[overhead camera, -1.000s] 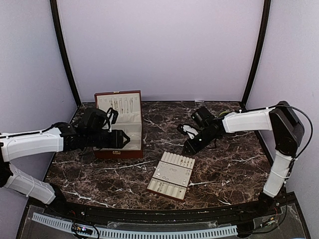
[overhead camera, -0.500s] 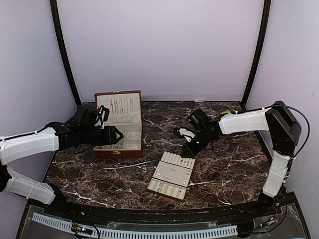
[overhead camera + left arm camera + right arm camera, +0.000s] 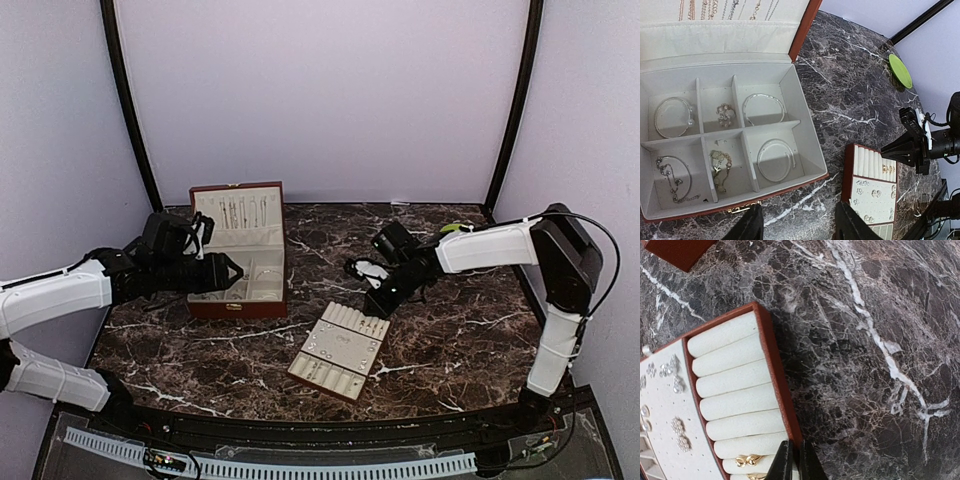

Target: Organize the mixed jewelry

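Right wrist: right end effector (image 3: 793,450) pinched together at tray (image 3: 773,356) rim, mostly cropped; left wrist: left end effector (image 3: 799,216) part open, empty.

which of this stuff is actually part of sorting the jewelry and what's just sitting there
Part of the job: bracelets in the wooden box; earrings and gold rings on the insert tray.
Just lying about: green disc on the marble table.
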You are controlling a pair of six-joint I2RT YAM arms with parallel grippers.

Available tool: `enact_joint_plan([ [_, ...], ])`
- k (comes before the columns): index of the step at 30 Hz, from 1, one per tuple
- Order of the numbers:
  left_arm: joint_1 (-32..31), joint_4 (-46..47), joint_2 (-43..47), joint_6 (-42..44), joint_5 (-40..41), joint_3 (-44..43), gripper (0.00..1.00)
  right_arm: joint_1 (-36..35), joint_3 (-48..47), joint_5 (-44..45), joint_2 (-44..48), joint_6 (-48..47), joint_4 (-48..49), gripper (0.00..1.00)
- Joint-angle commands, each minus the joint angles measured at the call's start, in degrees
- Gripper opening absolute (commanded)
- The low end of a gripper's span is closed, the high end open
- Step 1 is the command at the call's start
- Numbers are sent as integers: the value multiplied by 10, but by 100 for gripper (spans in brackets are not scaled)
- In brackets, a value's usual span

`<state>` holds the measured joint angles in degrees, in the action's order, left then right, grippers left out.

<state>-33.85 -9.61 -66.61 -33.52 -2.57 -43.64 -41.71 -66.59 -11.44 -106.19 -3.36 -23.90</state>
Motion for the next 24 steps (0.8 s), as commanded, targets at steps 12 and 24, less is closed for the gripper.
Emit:
enact_joint_plan([
  [12,13,-20,53,-2,6,19,51,-25,37,89,-2,19,14,9],
  [24,16,-22,73,-8,4,27,51,-28,37,105,-20,26,15,10],
])
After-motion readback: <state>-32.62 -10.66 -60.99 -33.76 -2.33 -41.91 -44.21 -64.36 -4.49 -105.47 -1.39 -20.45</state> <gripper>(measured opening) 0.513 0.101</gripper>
